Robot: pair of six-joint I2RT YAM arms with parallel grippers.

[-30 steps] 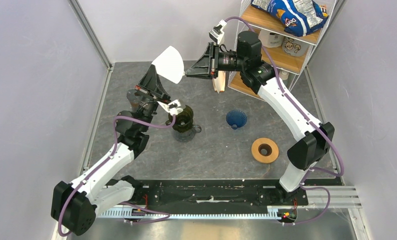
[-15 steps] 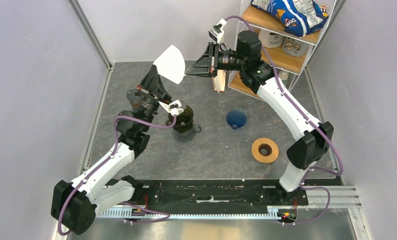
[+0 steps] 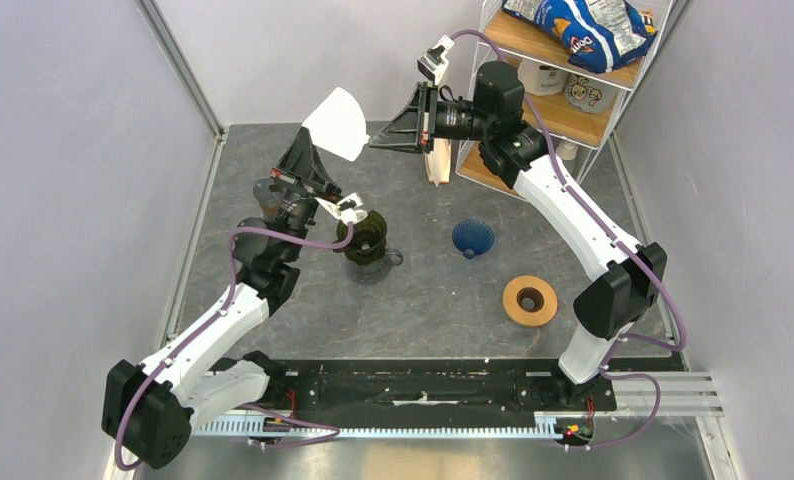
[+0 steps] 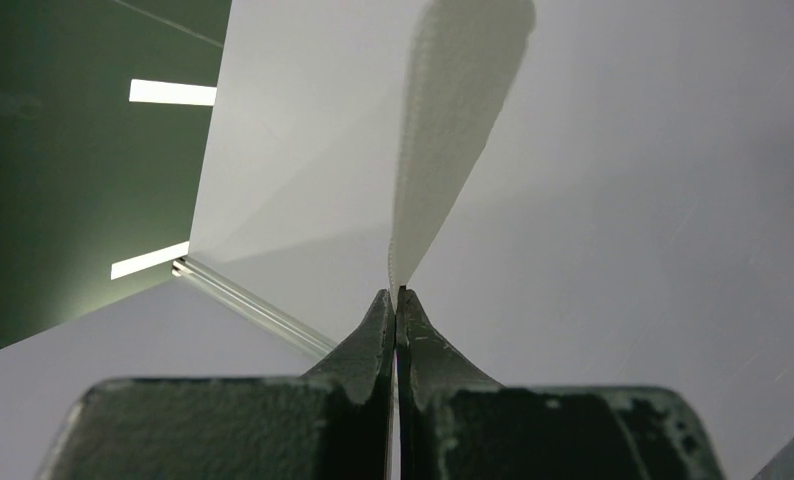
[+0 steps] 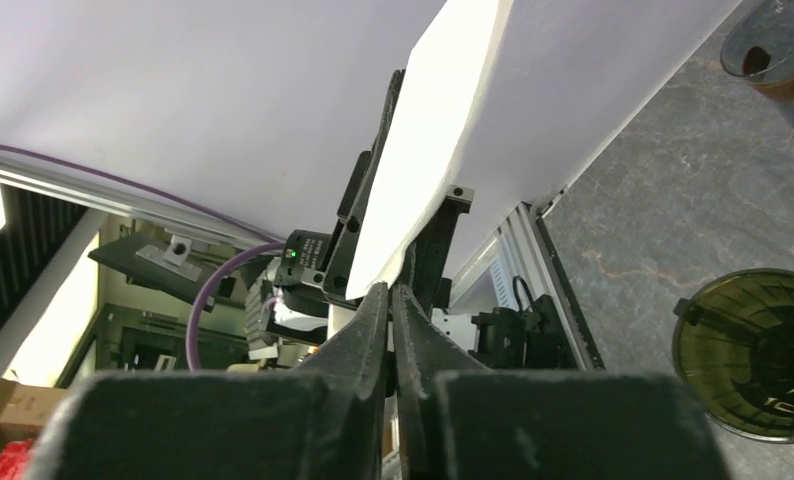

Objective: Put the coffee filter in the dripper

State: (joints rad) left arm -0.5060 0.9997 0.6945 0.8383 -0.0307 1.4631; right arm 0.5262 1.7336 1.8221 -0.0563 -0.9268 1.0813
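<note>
Left end effector point(image 4: 395, 295) is clamped on the coffee filter point(image 3: 338, 123), held up above the dripper point(image 3: 365, 232). Right end effector point(image 5: 390, 290) is pinched closed at the filter's edge.

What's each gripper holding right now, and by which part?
Left gripper pinches the coffee filter by its narrow lower end. Right gripper is shut at the filter's wide curved rim; whether it grips it cannot be told.

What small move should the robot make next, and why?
Probably the left end effector should hold the white fan-shaped paper filter still while the right one works at its rim to open it: the filter is pinched aloft, and the dripper sits empty.
</note>
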